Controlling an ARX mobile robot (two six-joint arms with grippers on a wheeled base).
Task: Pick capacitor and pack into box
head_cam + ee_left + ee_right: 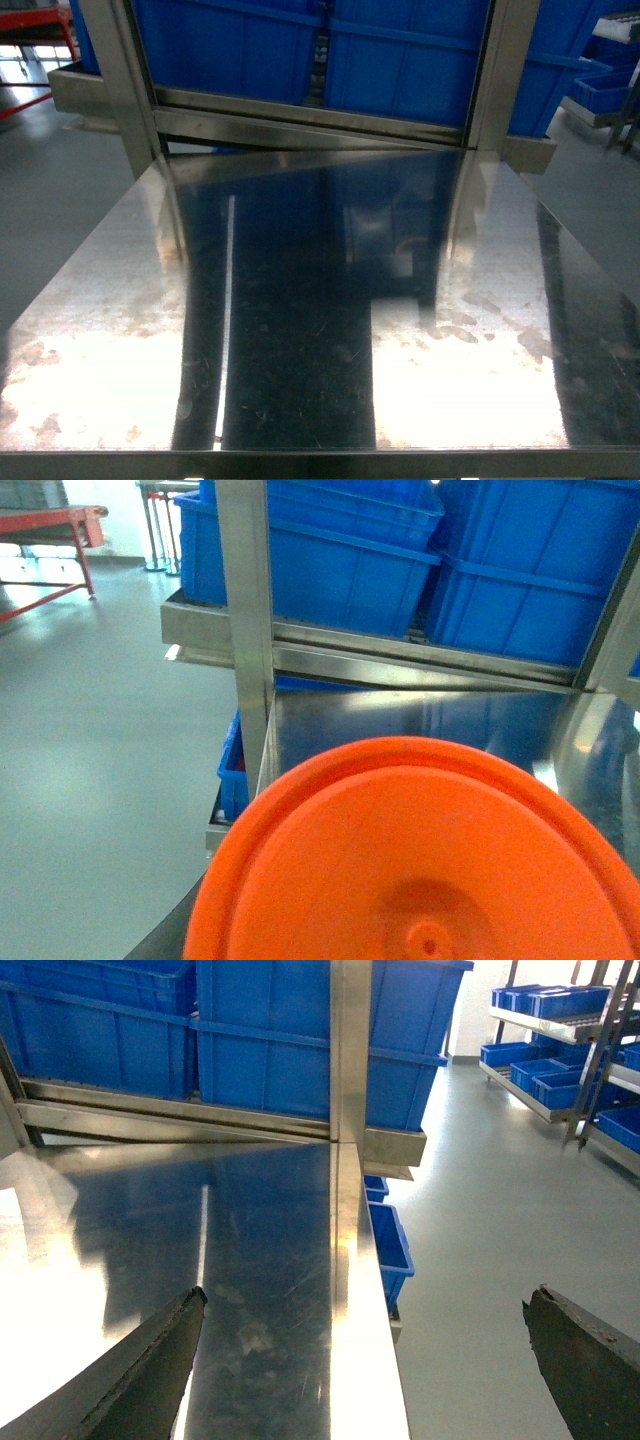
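While right end effector gapes past steel table edge, capacitor fills left view

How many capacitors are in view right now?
1: the orange capacitor fills the bottom of the left wrist view, close up. The head and right wrist views show none; others may be hidden.
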